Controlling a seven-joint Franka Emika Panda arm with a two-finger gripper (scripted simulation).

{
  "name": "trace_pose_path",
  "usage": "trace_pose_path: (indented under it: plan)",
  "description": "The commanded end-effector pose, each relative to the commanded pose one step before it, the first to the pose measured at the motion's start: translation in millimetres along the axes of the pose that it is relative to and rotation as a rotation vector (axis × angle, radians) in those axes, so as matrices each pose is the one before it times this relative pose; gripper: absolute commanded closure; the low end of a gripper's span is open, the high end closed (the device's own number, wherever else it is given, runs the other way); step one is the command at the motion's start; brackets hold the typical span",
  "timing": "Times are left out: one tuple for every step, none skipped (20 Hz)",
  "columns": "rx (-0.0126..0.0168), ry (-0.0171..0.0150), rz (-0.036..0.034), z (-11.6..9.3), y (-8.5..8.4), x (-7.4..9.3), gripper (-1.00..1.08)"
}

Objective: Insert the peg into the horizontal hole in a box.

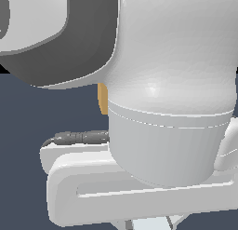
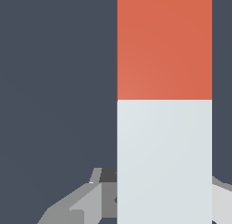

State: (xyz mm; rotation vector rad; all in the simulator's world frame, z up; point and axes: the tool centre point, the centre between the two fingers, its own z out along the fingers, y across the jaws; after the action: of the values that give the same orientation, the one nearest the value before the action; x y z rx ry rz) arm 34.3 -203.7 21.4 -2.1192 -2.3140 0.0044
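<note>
The peg (image 2: 164, 105) fills much of the wrist view, with its orange-red half (image 2: 164, 44) away from the gripper and its white half (image 2: 164, 159) between the fingers. My gripper (image 2: 164, 196) is shut on the white half, with a grey finger (image 2: 90, 202) touching each side. In the exterior view my arm hides nearly everything. Only a thin tan sliver of the box (image 1: 102, 98) shows behind the arm. The hole is hidden. A pale strip at that view's lower edge (image 1: 153, 223) may be the peg.
The large white arm link (image 1: 172, 84) and the white hand body (image 1: 139, 196) block most of the exterior view. Dark blue-grey ground (image 2: 54, 82) surrounds the peg in the wrist view.
</note>
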Motion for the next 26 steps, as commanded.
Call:
trace_pose_path:
  plan:
    - [-0.00411, -0.00069, -0.01098, -6.39, 5.44, 16.86, 1.08]
    - [-0.00001, -0.00005, -0.00461, -2.31, 1.92, 8.52, 1.08]
    - [-0.00001, -0.00006, -0.00514, -2.58, 2.15, 9.52, 1.08]
    - [-0.00001, -0.00006, -0.00569, -2.86, 2.39, 10.53, 1.08]
    - [-0.00001, -0.00007, -0.00621, -3.14, 2.62, 11.52, 1.08]
    - [-0.00002, -0.00008, -0.00677, -3.42, 2.87, 12.54, 1.08]
    - [-0.00002, -0.00009, -0.00731, -3.7, 3.11, 13.56, 1.08]
    - [-0.00002, -0.0001, -0.00778, -3.96, 3.34, 14.48, 1.08]
    - [-0.00002, -0.0001, -0.00789, -4.02, 3.42, 14.67, 1.08]
    - [-0.00002, -0.0001, -0.0079, -4.05, 3.47, 14.73, 1.08]
    - [-0.00003, -0.0001, -0.00799, -4.11, 3.56, 14.91, 1.08]
    - [-0.00003, -0.0001, -0.00804, -4.15, 3.62, 15.03, 1.08]
    - [-0.00003, -0.00009, -0.00804, -4.17, 3.65, 15.05, 1.08]
    - [-0.00003, -0.00009, -0.00787, -4.11, 3.62, 14.8, 1.08]
    - [-0.00004, -0.00007, -0.00744, -3.89, 3.47, 13.98, 1.08]
    - [-0.00004, -0.00004, -0.00709, -3.72, 3.4, 13.33, 1.08]
    - [-0.00004, 0.0, -0.00668, -3.5, 3.3, 12.53, 1.08]
    - [-0.00004, 0.00003, -0.00618, -3.23, 3.14, 11.57, 1.08]
    - [-0.00004, 0.00004, -0.00565, -2.97, 2.93, 10.6, 1.08]
    - [-0.00003, 0.00005, -0.00512, -2.69, 2.69, 9.61, 1.08]
    - [-0.00003, 0.00006, -0.00455, -2.41, 2.43, 8.58, 1.08]
    - [-0.00003, 0.00006, -0.00403, -2.13, 2.16, 7.56, 1.08]
    - [-0.00002, 0.00006, -0.00349, -1.83, 1.9, 6.53, 1.08]
    - [-0.00002, 0.00007, -0.00289, -1.54, 1.63, 5.44, 1.08]
    - [-0.00002, 0.00007, -0.00239, -1.23, 1.38, 4.41, 1.08]
    - [-0.00001, 0.00008, -0.00183, -0.93, 1.13, 3.32, 1.08]
